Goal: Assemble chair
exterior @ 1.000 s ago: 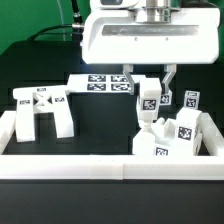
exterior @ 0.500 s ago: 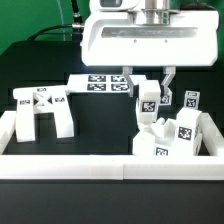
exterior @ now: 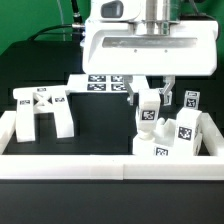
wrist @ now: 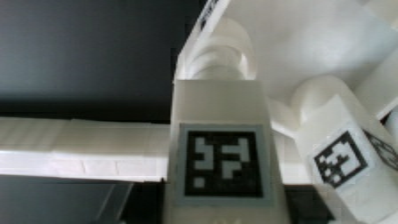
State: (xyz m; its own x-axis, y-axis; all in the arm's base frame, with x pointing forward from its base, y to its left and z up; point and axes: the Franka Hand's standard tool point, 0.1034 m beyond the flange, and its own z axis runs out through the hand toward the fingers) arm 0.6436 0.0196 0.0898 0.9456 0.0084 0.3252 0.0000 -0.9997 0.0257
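Observation:
My gripper is shut on a white chair leg with a square tag and holds it upright. The leg's lower end sits right over the pile of white chair parts at the exterior view's right; I cannot tell whether they touch. In the wrist view the held leg fills the middle, tag facing the camera, with another tagged part beside it. The cross-braced chair frame stands apart at the exterior view's left.
The marker board lies flat behind the gripper. A long white rail edges the table's front and also shows in the wrist view. Two small tagged parts stand at the far right.
My gripper has come down with the leg in it, toward the chair parts at the right. The frame at the left has not moved.

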